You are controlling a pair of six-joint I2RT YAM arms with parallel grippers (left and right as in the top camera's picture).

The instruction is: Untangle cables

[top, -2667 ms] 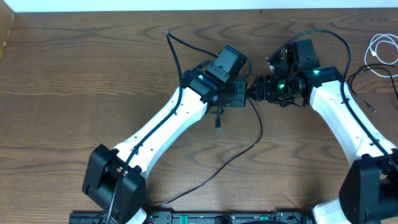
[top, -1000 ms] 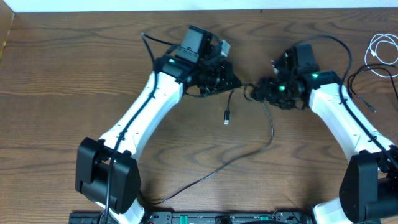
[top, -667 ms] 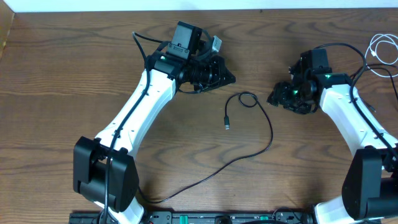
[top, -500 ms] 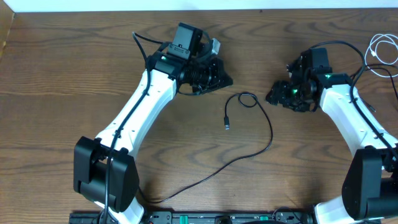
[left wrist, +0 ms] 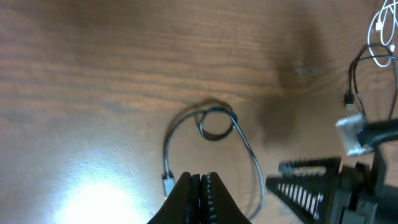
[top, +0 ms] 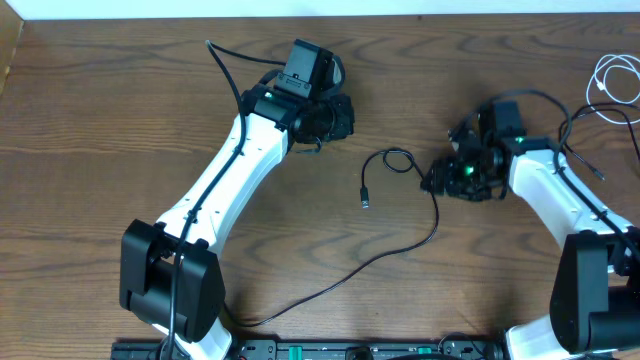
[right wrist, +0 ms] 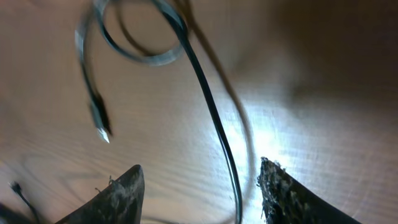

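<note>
A black cable (top: 436, 215) lies loose on the wooden table. It has a small loop (top: 398, 158) and a plug end (top: 365, 202), and it trails to the front edge. My left gripper (top: 340, 115) is shut and empty, up and to the left of the loop. In the left wrist view its fingers (left wrist: 199, 186) are pressed together below the loop (left wrist: 216, 122). My right gripper (top: 435, 180) is open just right of the loop. In the right wrist view its fingers (right wrist: 202, 193) straddle the cable (right wrist: 211, 106) without holding it.
A coiled white cable (top: 615, 85) and another thin black cable (top: 580, 140) lie at the far right edge. Both also show in the left wrist view, the white one (left wrist: 382, 25) and the black one (left wrist: 354, 81).
The two grippers, close together at the cable, have pulled apart and the cable now lies on the table. The left arm went left. The right gripper came back toward the loop.
</note>
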